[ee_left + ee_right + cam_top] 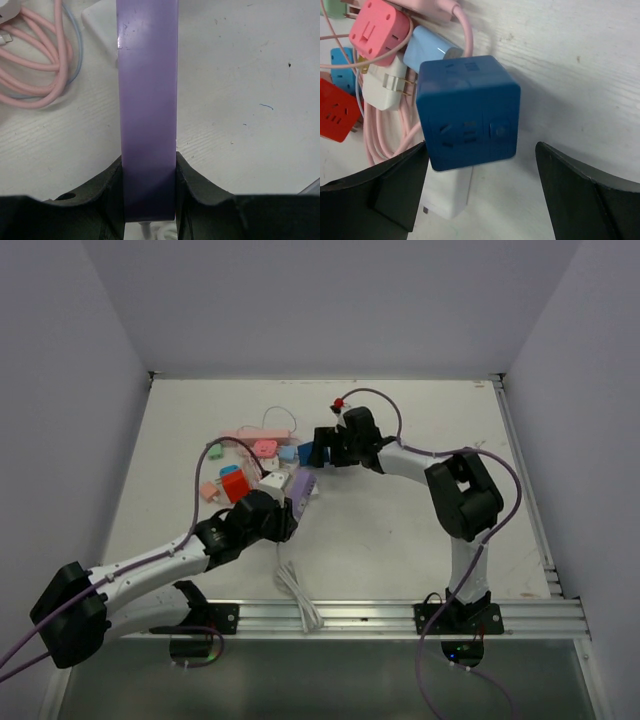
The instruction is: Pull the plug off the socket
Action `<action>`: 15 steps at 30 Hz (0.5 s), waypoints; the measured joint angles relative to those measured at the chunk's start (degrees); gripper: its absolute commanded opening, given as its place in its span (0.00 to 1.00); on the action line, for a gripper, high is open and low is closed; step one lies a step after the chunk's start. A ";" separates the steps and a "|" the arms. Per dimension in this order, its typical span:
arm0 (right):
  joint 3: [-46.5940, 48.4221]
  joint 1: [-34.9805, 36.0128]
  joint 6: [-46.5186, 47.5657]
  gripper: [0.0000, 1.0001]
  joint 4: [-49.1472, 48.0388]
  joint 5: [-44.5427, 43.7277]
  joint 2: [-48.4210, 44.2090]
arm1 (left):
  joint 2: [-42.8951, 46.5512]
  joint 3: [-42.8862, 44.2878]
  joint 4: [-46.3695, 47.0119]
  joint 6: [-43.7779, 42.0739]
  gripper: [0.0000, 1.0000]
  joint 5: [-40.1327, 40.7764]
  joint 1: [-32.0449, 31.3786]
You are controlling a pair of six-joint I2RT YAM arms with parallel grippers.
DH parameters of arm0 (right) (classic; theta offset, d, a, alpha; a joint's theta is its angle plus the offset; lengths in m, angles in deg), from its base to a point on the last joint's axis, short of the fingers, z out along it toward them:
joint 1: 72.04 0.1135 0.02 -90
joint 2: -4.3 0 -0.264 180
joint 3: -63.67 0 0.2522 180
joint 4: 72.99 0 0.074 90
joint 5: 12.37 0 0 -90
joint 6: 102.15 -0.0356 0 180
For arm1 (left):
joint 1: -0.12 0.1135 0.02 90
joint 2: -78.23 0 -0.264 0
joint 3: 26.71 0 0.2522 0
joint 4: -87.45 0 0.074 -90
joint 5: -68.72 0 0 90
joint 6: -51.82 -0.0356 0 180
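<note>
Black fingers of the right pincer [480, 155] fill the bottom corners of the right wrist view, spread wide to either side of a blue cube socket [467, 112]. The left finger is at the cube's lower left corner and the right one stands well apart. This cube sits mid-frame on the white worktop [580, 75], glossy, with slot openings and a round button on its facing side. A white plug [449, 192] pokes out from under its lower edge, but whether it is seated cannot be told. Crowding the upper left are a pale blue adapter [427, 47], a pink cube [377, 30], a white pronged adapter [382, 90], a red cube [337, 112] and a looping pink cable [385, 130]. In the left wrist view, the left pincer [149, 165] pinches a lilac power strip [148, 100] running up the frame.
</note>
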 measured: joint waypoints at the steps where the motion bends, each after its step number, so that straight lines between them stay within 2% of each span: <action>1: -0.22 -0.11 0.26 0.92 1.73 -0.76 -0.96 | -1.46 0.92 -0.02 -0.92 0.00 -0.26 0.00; 6: -0.17 -1.70 0.87 0.99 10.14 -6.91 -10.29 | -11.06 8.72 -0.04 -5.95 0.00 -2.03 0.28; 15: -0.15 -4.33 -1.51 0.99 24.17 -28.92 -34.21 | -32.57 30.05 0.98 -14.36 0.01 -5.77 3.48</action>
